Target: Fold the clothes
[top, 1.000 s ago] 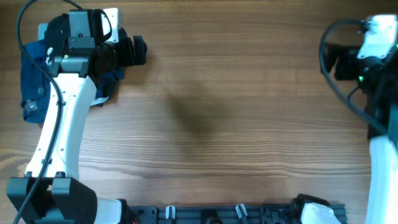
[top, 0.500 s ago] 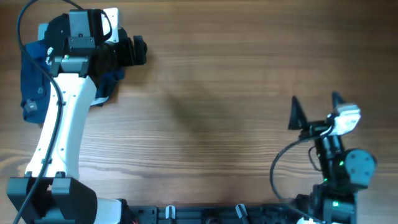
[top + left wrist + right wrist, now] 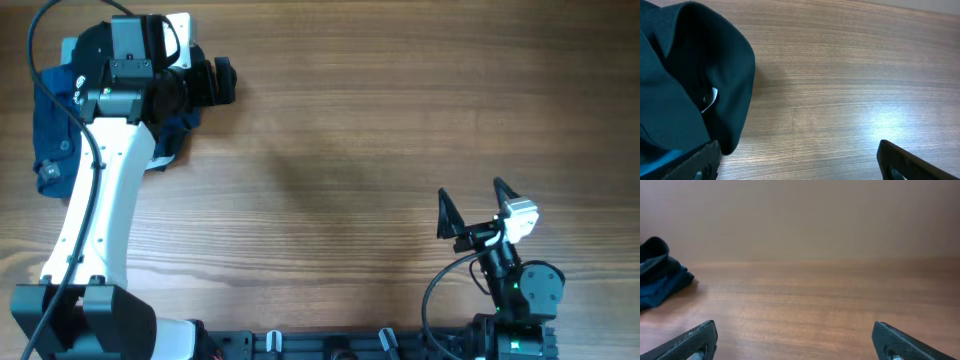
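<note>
In the left wrist view a dark, near-black fold of soft fabric, the clothes [image 3: 695, 75], fills the left side, and a tiny white label [image 3: 710, 98] shows on it. My left gripper [image 3: 799, 150] is open over bare wood, its left finger [image 3: 702, 162] well above the fabric. From overhead the left gripper [image 3: 215, 80] sits at the far left, beside a heap of blue garments [image 3: 55, 115]. My right gripper [image 3: 472, 205] stands open near the front right, and in its own view the right gripper [image 3: 793, 330] has only wood between its fingers.
A dark navy fold [image 3: 178, 128] pokes out under the left arm. A white plate on the left arm shows at the back left. A black rack [image 3: 330, 345] runs along the front edge. The right wrist view shows a dark pile [image 3: 657, 277] far to the left.
The right arm has swung from the far right edge down to the front right, its gripper still open. The left arm and the fabric have not moved.
</note>
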